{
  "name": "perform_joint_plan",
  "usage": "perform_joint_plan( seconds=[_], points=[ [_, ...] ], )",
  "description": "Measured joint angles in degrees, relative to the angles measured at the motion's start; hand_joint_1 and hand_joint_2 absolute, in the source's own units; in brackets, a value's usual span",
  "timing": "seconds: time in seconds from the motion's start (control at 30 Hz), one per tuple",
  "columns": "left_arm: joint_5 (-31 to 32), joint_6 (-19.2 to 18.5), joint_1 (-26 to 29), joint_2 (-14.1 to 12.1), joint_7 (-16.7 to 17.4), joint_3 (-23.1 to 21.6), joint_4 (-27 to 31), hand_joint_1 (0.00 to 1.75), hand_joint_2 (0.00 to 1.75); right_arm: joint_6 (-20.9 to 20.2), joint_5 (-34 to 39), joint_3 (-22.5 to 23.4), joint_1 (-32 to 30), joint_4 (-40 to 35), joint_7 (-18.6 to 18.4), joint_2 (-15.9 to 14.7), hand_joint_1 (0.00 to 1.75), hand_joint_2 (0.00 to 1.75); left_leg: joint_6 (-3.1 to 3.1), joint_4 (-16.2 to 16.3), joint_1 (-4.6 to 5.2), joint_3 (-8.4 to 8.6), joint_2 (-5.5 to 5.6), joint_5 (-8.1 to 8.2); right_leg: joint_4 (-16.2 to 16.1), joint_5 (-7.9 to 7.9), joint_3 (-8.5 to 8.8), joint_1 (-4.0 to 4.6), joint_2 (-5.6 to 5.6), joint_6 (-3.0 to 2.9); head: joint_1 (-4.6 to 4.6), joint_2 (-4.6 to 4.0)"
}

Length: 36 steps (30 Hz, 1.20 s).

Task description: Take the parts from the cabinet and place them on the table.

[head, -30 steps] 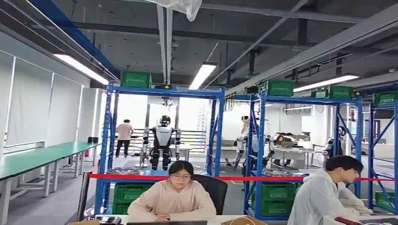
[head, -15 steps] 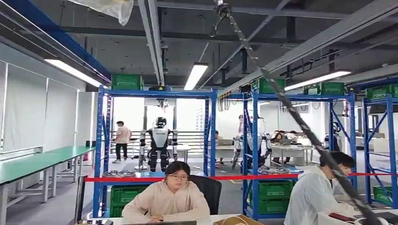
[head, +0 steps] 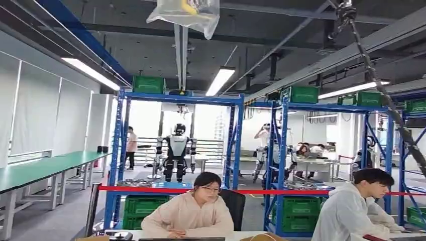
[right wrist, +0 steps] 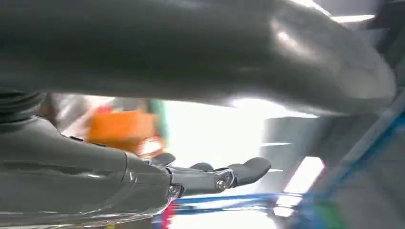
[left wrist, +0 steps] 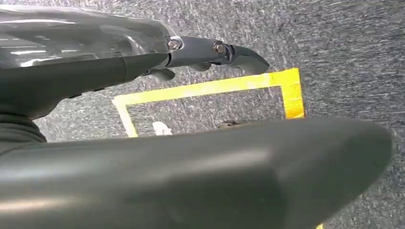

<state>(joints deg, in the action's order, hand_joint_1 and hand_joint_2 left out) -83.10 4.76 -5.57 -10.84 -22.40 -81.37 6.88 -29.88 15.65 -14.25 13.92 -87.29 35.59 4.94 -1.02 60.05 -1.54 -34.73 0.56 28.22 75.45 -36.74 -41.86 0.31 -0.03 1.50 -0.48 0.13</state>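
Left hand (left wrist: 210, 50): fingers extended, holding nothing, floor with yellow tape (left wrist: 200, 88) beyond it. Right hand (right wrist: 210, 174): likewise outstretched and unloaded, raised toward ceiling lights. Your head view has swung rightward since half a second ago. Parts: none near either hand; blue racks (head: 178, 98) stand well ahead.

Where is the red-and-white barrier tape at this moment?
In the head view, the red-and-white barrier tape runs level across the blue metal shelving racks, just behind the two seated people at the desk.
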Motion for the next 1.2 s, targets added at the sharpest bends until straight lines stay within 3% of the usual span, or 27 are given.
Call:
perform_joint_plan(
  seconds=[0.03, 0.07, 0.17, 0.2, 0.27, 0.33, 0.37, 0.4, 0.43, 0.5, 0.53, 0.57, 0.6, 0.67, 0.7, 0.73, 0.83, 0.87, 0.9, 0.93, 1.0, 1.03, 1.07, 1.1, 1.17, 1.2],
  points=[
    [-0.20, 0.07, 0.17, 0.00, 0.02, 0.00, 0.00, 0.00, 0.00, -0.13, -0.60, 0.52, -2.98, -3.94, 0.73, 0.13, 0.00, 0.00, 0.00, 0.01, 0.11, -0.02, -0.01, 0.00, 1.51, -0.02, -0.78, -0.01, 0.01, -0.06, 0.00, 0.00],
    [-0.26, 0.11, 0.25, 0.00, 0.02, 0.00, 0.00, 0.00, 0.00, -0.15, -1.54, 0.81, -5.08, -6.52, 1.67, 0.20, 0.00, 0.00, -0.01, 0.01, 0.25, -0.02, -0.02, 0.01, 0.01, 1.21, -0.05, 0.00, 0.02, -0.19, 0.00, 0.00],
    [-0.94, 0.35, 0.22, 0.04, -0.09, 0.00, 0.00, 0.00, 0.00, -0.24, -5.39, 1.49, -9.88, -13.65, 3.93, 0.28, 0.00, 0.00, 0.00, -0.04, 0.44, 0.03, 0.00, 0.00, -14.53, 7.81, 7.51, 0.51, 0.10, -1.57, 0.00, 0.00],
    [-1.11, 0.48, 0.23, 0.19, -0.24, 0.00, 0.00, 0.00, 0.00, -0.16, -6.77, 1.53, -11.01, -15.56, 4.17, 0.37, 0.00, 0.00, 0.09, -0.02, 0.65, -0.11, 0.00, -0.02, -16.81, 7.62, 8.61, 0.90, 0.09, -1.68, 0.00, 0.00],
    [-1.51, 0.59, 0.39, 0.20, -0.35, 0.02, 0.00, 0.00, 0.00, 0.51, -8.96, 1.55, -13.15, -17.95, 4.22, 0.39, 0.00, 0.00, 0.51, -0.05, 0.44, -0.10, -0.07, -0.22, -16.75, 8.15, 8.45, 1.13, 0.13, -1.72, 0.00, 0.02],
    [-1.95, 0.61, 0.49, 0.24, -0.37, 0.02, 0.00, 0.00, 0.00, 0.74, -9.90, 1.73, -14.99, -19.94, 4.24, 0.42, 0.00, 0.00, 1.29, -0.54, 0.36, 0.06, -0.07, -0.74, -17.17, 8.77, 8.47, 1.23, 0.12, -2.43, 0.00, 0.00],
    [-2.10, 0.61, 0.56, 0.24, -0.41, 0.02, 0.00, 0.00, 0.00, 0.79, -10.25, 1.77, -15.76, -20.88, 4.26, 0.55, 0.00, 0.00, 1.44, -0.28, 0.26, -0.12, -0.13, 0.15, -18.33, 9.74, 8.50, 0.61, -0.33, -2.84, 0.00, 0.00],
    [-2.12, 0.61, 0.70, 0.28, -0.41, 0.02, 0.00, 0.00, 0.00, 0.94, -10.51, 1.82, -16.25, -21.45, 4.26, 0.68, 0.00, 0.00, 1.43, 0.94, 0.41, -0.52, -0.13, 2.28, -18.59, 10.16, 8.28, 0.67, -0.31, -3.21, 0.00, 0.00],
    [-2.19, 0.61, 0.77, 0.31, -0.39, 0.02, 0.00, 0.00, 0.00, 1.14, -10.75, 1.84, -16.78, -21.86, 4.26, 0.72, 0.00, 0.00, 1.46, 3.61, 0.43, -1.29, -0.12, 4.79, -18.59, 10.40, 7.94, 0.62, -0.32, -3.33, 0.00, 0.00],
    [-2.58, 0.72, 0.76, 0.28, -0.37, 0.02, -0.04, 0.00, 0.00, 1.60, -11.74, 2.10, -18.67, -22.37, 4.26, 0.70, 0.00, 0.00, 1.71, 12.30, 0.45, -3.60, -0.12, 10.13, -18.55, 11.05, 7.07, 0.67, -0.46, -3.25, 0.00, 0.00],
    [-2.80, 0.74, 0.83, 0.28, -0.35, 0.02, -0.04, 0.00, 0.00, 1.96, -12.32, 2.14, -19.35, -22.56, 4.26, 0.70, 0.00, 0.00, 1.86, 14.71, 0.45, -3.74, -0.12, 11.14, -18.46, 11.48, 6.52, 0.67, -0.49, -3.21, 0.00, 0.00],
    [-2.89, 0.74, 0.85, 0.28, -0.35, 0.02, -0.07, 0.00, 0.00, 2.39, -12.83, 2.19, -19.95, -22.78, 4.26, 0.68, 0.00, 0.00, 1.96, 13.99, 0.38, -2.50, -0.13, 10.69, -18.39, 11.93, 5.92, 0.64, -0.48, -3.15, 0.02, 0.00],
    [-3.10, 0.74, 0.83, 0.28, -0.35, 0.00, -0.07, 0.00, 0.00, 2.88, -13.18, 2.30, -20.45, -22.93, 4.26, 0.66, 0.00, 0.00, 2.08, 10.99, 0.31, -0.18, -0.14, 9.44, -18.29, 12.31, 5.40, 0.58, -0.46, -3.02, 0.00, 0.00],
    [-3.35, 0.81, 0.71, 0.28, -0.39, 0.00, -0.11, 0.00, 0.00, 4.27, -14.08, 2.43, -21.24, -23.11, 4.26, 0.55, 0.00, 0.00, 2.39, 0.55, 0.13, 6.75, -0.15, 5.96, -17.63, 12.97, 4.23, 0.35, -0.33, -2.51, 0.00, 0.00],
    [-3.45, 0.83, 0.48, 0.31, -0.44, 0.00, -0.11, 0.00, 0.00, 4.94, -14.43, 2.49, -21.49, -23.26, 4.26, 0.55, 0.00, 0.00, 2.41, -3.36, 0.04, 8.89, -0.03, 6.35, -16.91, 13.23, 3.59, 0.63, -0.21, -2.09, 0.00, 0.00],
    [-3.56, 0.90, 0.44, 0.31, -0.57, 0.00, -0.13, 0.00, 0.00, 5.77, -14.53, 2.56, -21.66, -23.37, 4.26, 0.46, 0.00, 0.00, 1.63, -2.88, 0.29, 8.47, 0.31, 5.47, -16.54, 13.47, 3.32, 0.71, -0.10, -1.88, 0.00, 0.00],
    [-3.80, 1.01, 0.79, 0.39, -0.65, -0.04, -0.13, 0.00, 0.00, 7.87, -15.23, 2.56, -23.22, -23.00, 4.26, -0.22, 0.00, 0.00, 0.58, -2.43, 0.82, 8.25, 0.19, 4.66, -16.92, 14.82, 3.47, 0.39, 0.07, -1.15, 0.00, 0.00],
    [-3.83, 1.01, 0.76, 0.64, -0.65, -0.07, -0.13, 0.00, 0.00, 8.46, -15.69, 2.69, -23.69, -22.78, 4.26, -0.52, 0.00, 0.00, 0.08, -2.66, 0.40, 7.82, -0.14, 3.92, -16.71, 14.73, 3.13, 0.17, 0.34, -0.84, 0.00, 0.00],
    [-3.83, 1.01, 0.60, 0.63, -0.65, -0.07, -0.13, 0.00, 0.00, 8.94, -15.93, 2.91, -24.08, -22.56, 4.26, -0.77, 0.00, 0.00, -0.27, -2.55, 0.50, 7.11, -0.42, 3.35, -15.48, 12.02, 2.61, 0.14, 0.29, -0.43, -0.02, 0.00],
    [-3.85, 1.01, 0.56, 0.66, -0.68, -0.07, -0.13, 0.00, 0.00, 9.77, -16.76, 2.98, -24.27, -22.30, 4.26, -1.09, 0.00, 0.00, -0.63, -2.55, 0.54, 6.35, -0.50, 2.81, -12.24, 8.30, 1.70, -0.05, 0.30, -0.10, 0.00, 0.00],
    [-3.87, 0.98, 0.62, 0.70, -0.68, -0.24, -0.13, 0.00, 0.00, 11.19, -18.38, 2.97, -24.60, -21.31, 4.26, -1.77, 0.00, 0.00, -0.81, -2.50, 0.74, 4.92, -0.77, 1.79, -3.31, 2.11, -0.20, -0.21, 0.27, 0.29, 0.00, 0.00],
    [-3.89, 0.98, 0.63, 0.74, -0.68, -0.44, -0.13, 0.00, 0.00, 11.88, -19.14, 2.95, -24.90, -20.64, 4.26, -2.10, 0.00, 0.00, -0.86, -2.42, 0.88, 4.18, -0.88, 1.27, 0.38, 0.86, -0.54, -0.23, 0.27, 0.31, -0.02, 0.00],
    [-3.89, 0.92, 0.66, 0.79, -0.65, -0.59, -0.13, 0.00, 0.00, 12.81, -20.29, 2.95, -25.05, -19.80, 4.26, -2.47, 0.00, 0.00, -0.90, -2.40, 1.02, 3.49, -0.91, 0.80, 1.52, 1.35, 0.16, -0.23, 0.28, 0.25, 0.00, 0.00],
    [-3.89, 0.77, 0.67, 0.85, -0.65, -0.63, -0.13, 0.00, 0.00, 13.53, -21.40, 2.95, -25.06, -18.95, 4.26, -2.80, 0.00, 0.00, -0.88, -2.39, 1.19, 2.91, -0.92, 0.35, 0.15, 2.71, 2.04, -0.21, 0.28, 0.02, -0.02, 0.00],
    [-3.89, 0.63, 0.62, 1.09, -0.65, -0.74, -0.13, 0.00, 0.00, 14.38, -23.03, 2.89, -24.90, -17.30, 4.22, -3.41, 0.00, 0.00, -0.90, -2.42, 1.51, 1.89, -0.87, -0.49, -9.44, 6.00, 9.20, 0.24, 0.36, -1.20, 0.00, 0.00],
    [-3.89, 0.59, 0.59, 1.42, -0.65, -0.83, -0.13, 0.00, 0.00, 14.62, -23.54, 2.84, -24.66, -16.66, 4.15, -3.72, 0.00, 0.00, -0.86, -2.42, 1.39, 1.70, -0.89, -0.82, -14.91, 6.29, 13.00, 0.77, 0.54, -2.05, 0.00, 0.00]
  ],
)
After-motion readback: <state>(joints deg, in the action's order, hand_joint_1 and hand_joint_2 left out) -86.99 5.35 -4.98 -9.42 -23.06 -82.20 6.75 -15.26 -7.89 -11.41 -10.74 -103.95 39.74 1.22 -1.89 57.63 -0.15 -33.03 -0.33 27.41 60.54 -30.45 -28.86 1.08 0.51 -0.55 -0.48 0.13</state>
